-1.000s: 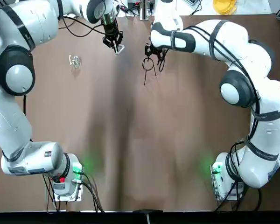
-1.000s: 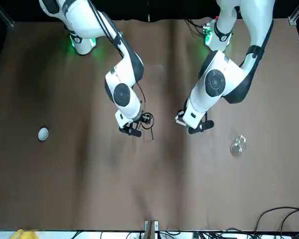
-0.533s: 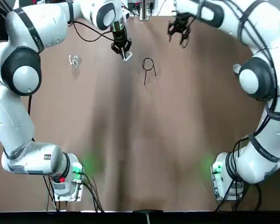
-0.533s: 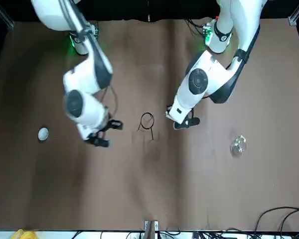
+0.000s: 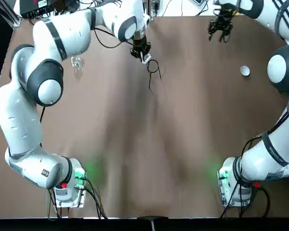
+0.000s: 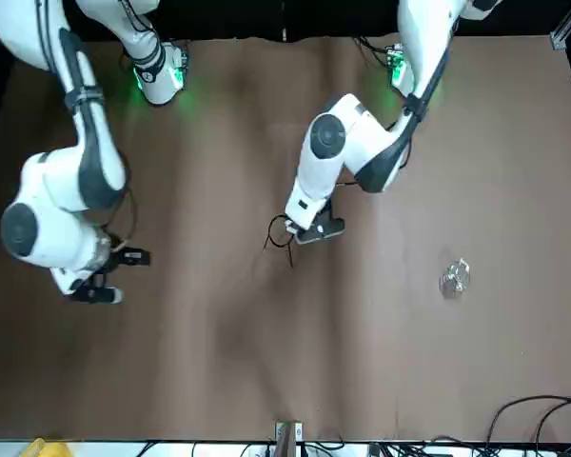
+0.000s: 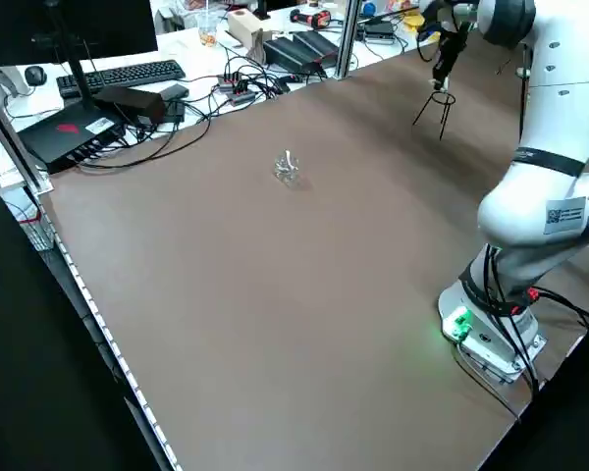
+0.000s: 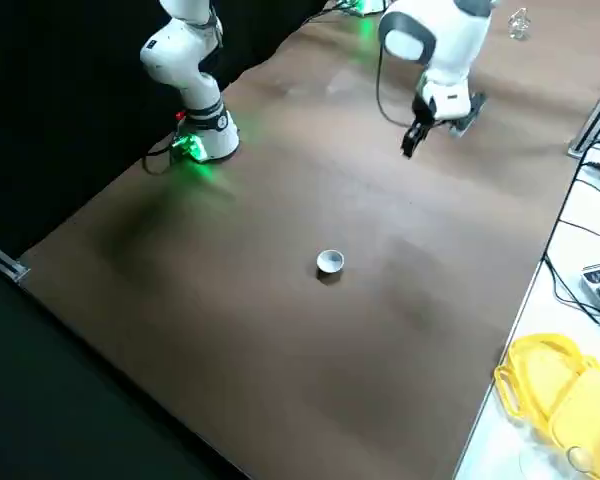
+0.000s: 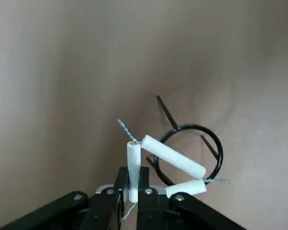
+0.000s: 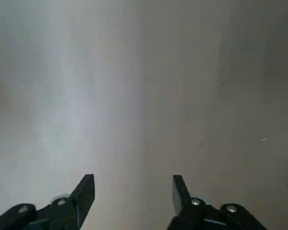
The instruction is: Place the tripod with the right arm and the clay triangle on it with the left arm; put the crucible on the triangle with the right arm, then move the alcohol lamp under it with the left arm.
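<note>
Upper centre of the top view: left gripper (image 5: 143, 55) clamped on the white clay triangle (image 9: 156, 163) over the black wire tripod (image 5: 153, 68). Upper right: right gripper (image 5: 219, 32) fingers spread, empty.

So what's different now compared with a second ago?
The right claw moved away from the tripod and swung off toward the crucible. The left claw, still gripping the clay triangle, slid over to the tripod's ring. The alcohol lamp stayed put.
</note>
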### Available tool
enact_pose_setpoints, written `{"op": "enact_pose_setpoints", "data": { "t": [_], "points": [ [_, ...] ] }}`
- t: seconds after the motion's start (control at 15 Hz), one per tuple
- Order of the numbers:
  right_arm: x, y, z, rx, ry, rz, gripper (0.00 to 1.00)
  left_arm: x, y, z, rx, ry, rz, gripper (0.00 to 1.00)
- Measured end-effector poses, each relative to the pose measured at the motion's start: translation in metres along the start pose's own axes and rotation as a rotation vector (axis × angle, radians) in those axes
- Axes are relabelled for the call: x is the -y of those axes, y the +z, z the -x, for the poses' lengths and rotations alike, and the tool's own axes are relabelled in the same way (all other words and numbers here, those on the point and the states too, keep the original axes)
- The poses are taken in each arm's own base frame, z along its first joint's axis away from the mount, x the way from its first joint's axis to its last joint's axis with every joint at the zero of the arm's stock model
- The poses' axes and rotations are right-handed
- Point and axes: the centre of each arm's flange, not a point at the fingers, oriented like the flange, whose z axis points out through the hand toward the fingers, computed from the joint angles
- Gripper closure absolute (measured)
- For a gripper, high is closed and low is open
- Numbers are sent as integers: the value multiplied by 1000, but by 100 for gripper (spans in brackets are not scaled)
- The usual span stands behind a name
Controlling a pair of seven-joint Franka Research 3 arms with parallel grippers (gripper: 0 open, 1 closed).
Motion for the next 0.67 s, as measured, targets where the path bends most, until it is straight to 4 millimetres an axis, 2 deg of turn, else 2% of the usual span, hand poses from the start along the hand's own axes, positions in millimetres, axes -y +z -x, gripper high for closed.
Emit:
{"op": "enact_pose_setpoints", "data": {
  "t": [0.33,0.4,0.53,0.67],
  "points": [
    [-132,9,-2,7,-81,-27,29,-22,30,25,20,44,4,88],
    [-179,25,0,23,-79,-44,31,-26,36,26,4,48,13,88],
    [-211,50,1,51,-64,-59,32,-26,41,24,-16,49,6,88],
    [-232,73,-1,51,-35,-63,32,-27,44,25,-23,50,-2,88]
  ]
}}
